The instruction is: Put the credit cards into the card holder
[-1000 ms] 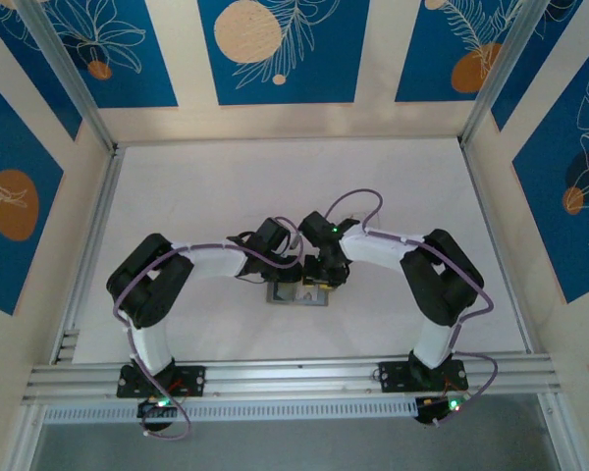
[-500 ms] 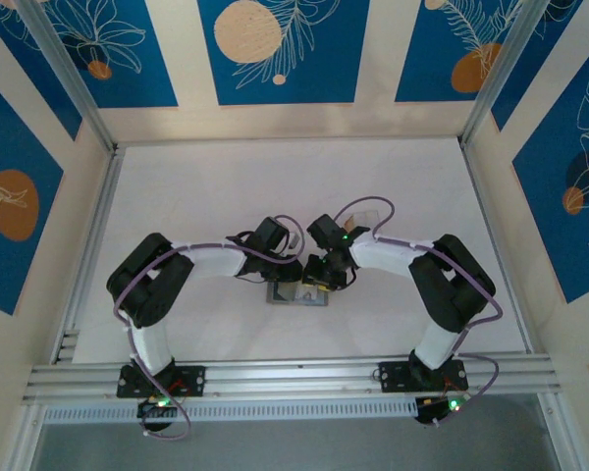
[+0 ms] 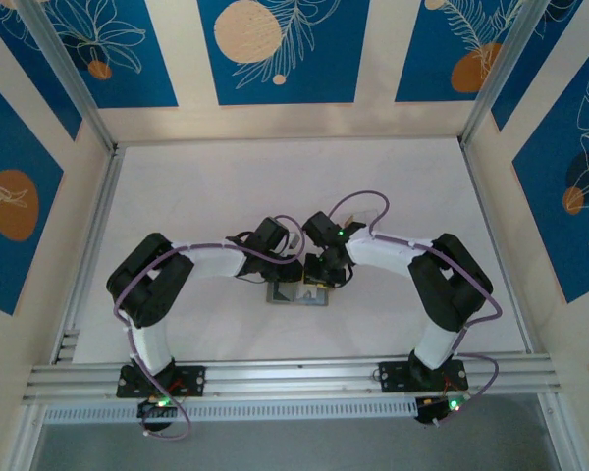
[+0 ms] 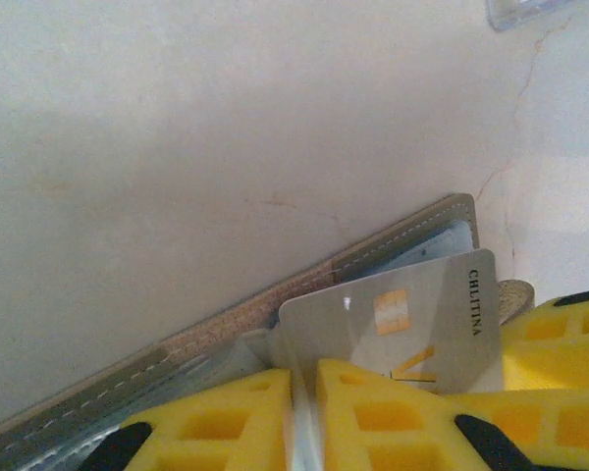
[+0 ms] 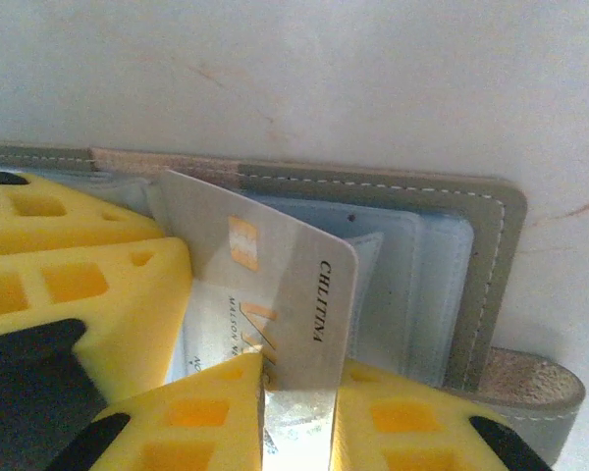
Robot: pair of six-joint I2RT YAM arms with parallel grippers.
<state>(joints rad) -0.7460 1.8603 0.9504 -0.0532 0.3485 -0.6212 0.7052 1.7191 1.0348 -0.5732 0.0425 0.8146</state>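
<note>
so the credit card [image 5: 275,294] is pale grey with a gold chip and CHLTINA printed along one edge, between the still-open jaws of the right gripper [image 5: 265,422], slanting over the open card holder [image 5: 481,255] just ahead of its fingers. That one's grey, white stitching, bluish pockets inside. The left gripper [image 4: 304,422] is squeezed onto a thin pale pocket layer of it. The card's near end is hidden by the fingers, smaller print too blurry to read
</note>
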